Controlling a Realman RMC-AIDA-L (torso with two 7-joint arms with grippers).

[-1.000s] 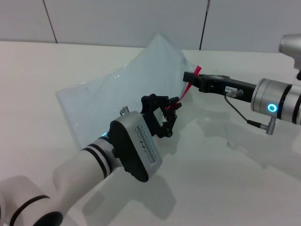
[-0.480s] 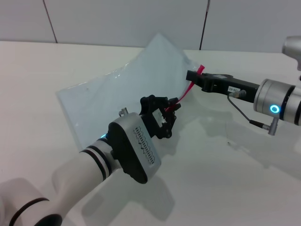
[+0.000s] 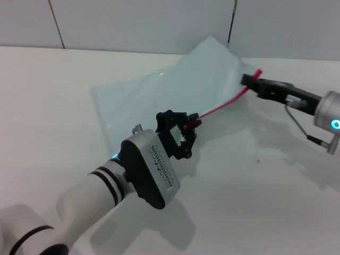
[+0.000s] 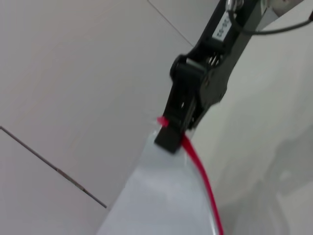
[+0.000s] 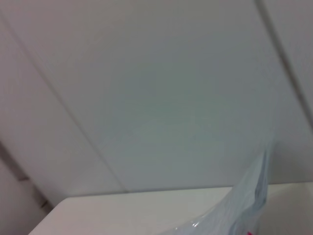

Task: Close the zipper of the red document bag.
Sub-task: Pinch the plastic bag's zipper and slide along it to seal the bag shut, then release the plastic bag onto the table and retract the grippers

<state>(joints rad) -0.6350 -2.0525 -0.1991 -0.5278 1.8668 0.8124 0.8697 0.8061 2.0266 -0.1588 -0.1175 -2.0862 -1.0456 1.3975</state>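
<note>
– Where's the zipper [image 3: 223, 105]?
– Stretched taut between both pincers: left pincer [image 3: 190, 125] clamped on its near end, right pincer [image 3: 249, 81] pinching the far end, the pale bluish document bag [image 3: 159, 101] lifted off the surface [image 3: 48, 95].

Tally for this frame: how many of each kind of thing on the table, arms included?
Translucent pale bluish plastic document bag with red zipper strip: 1
Robot arm tools, left tool and right tool: 2
White table: 1
Total: 4
</note>
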